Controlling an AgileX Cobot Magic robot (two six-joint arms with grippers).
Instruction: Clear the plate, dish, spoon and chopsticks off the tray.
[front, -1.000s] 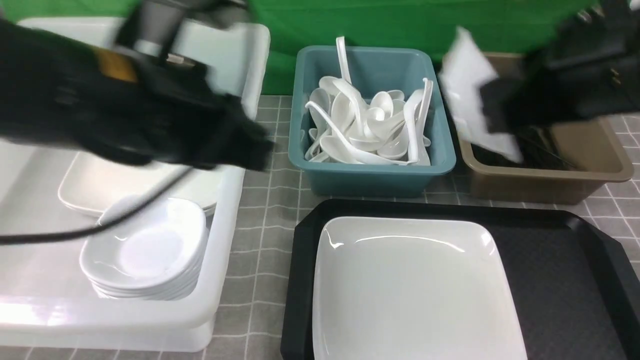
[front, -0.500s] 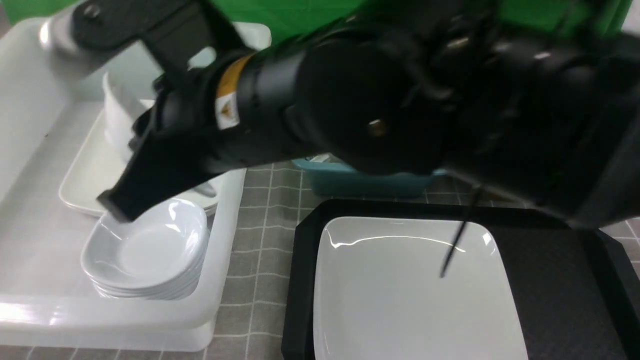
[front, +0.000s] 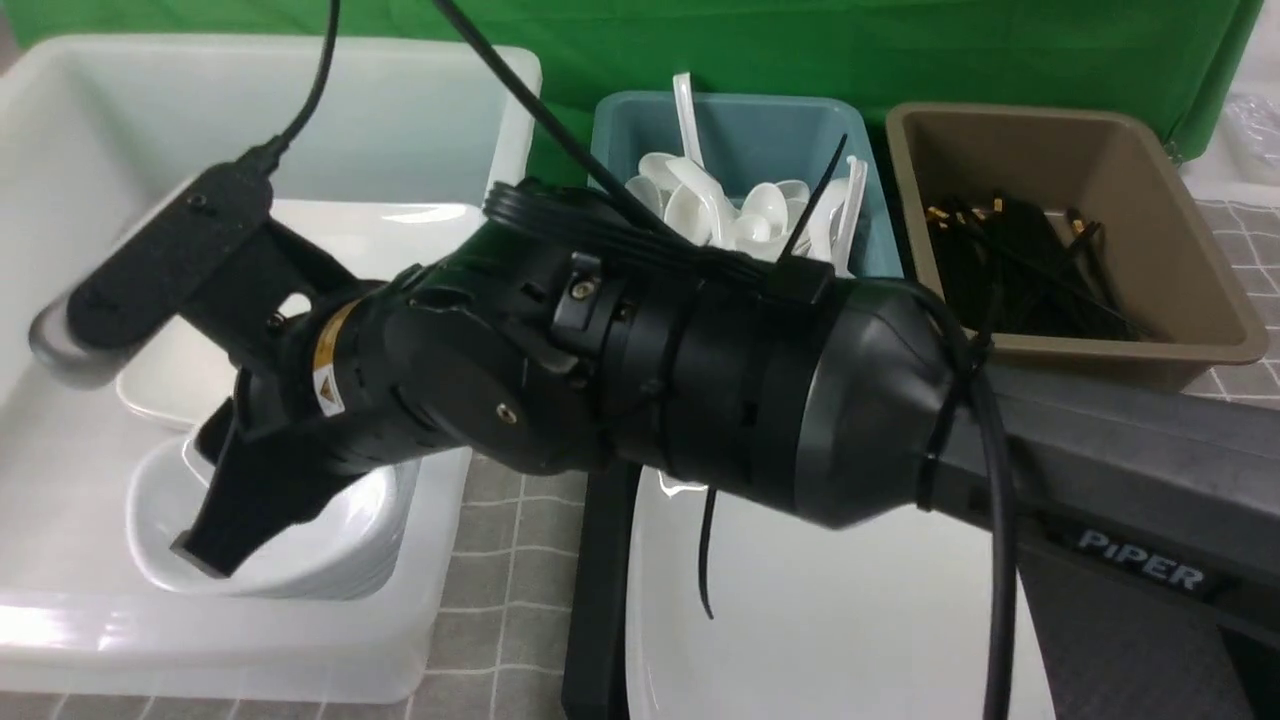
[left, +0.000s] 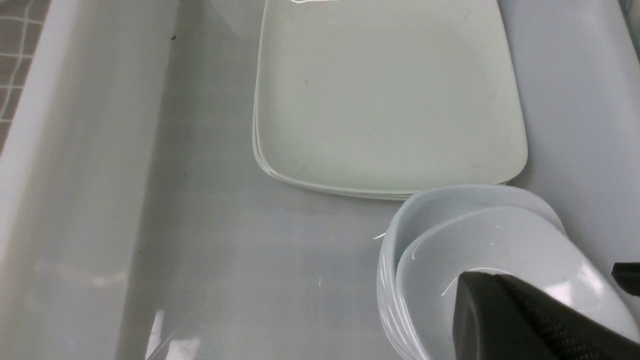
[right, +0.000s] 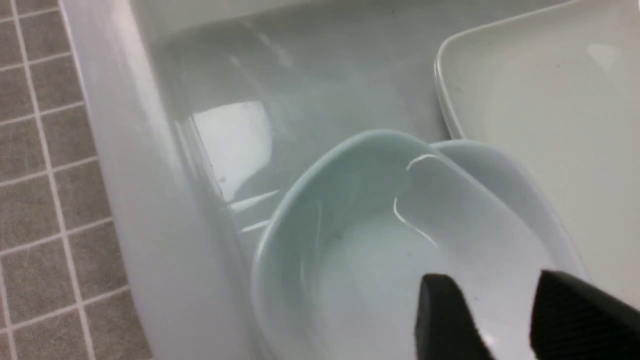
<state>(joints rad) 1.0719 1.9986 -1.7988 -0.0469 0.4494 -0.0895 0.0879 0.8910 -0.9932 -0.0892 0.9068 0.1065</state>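
Right gripper (front: 215, 520): jaws are standing apart. The fingertips are reaching down into the top dish, and white dish surface is showing in the gap between them in the right wrist view. Whether either pad is touching it cannot be told.
Left gripper: jaws are closed together.
Dish (front: 360, 520): is lying directly under the right gripper, uppermost on a stack of small dishes (front: 350, 583), and is sitting askew on the ones beneath.
White tub (front: 250, 650): is holding the dish stack at its near right corner, with a stack of large plates (left: 390, 90) just behind it.
Right arm (front: 700, 380): is reaching across from the right, passing over the tray's left end and hiding part of the plate.
Plate (front: 850, 620): is lying flat on the tray at its left end, apart from the right gripper, with the tub wall between them.
Tray (front: 598, 580): is sitting on the bench near the tub, to its right.
Teal bin (front: 745, 135): is standing beyond the tray, holding a heap of white spoons (front: 765, 215).
Brown bin (front: 1160, 190): is standing just right of the teal bin, holding black chopsticks (front: 1030, 265).
Bench (front: 515, 520): is wearing a grey checked cloth.
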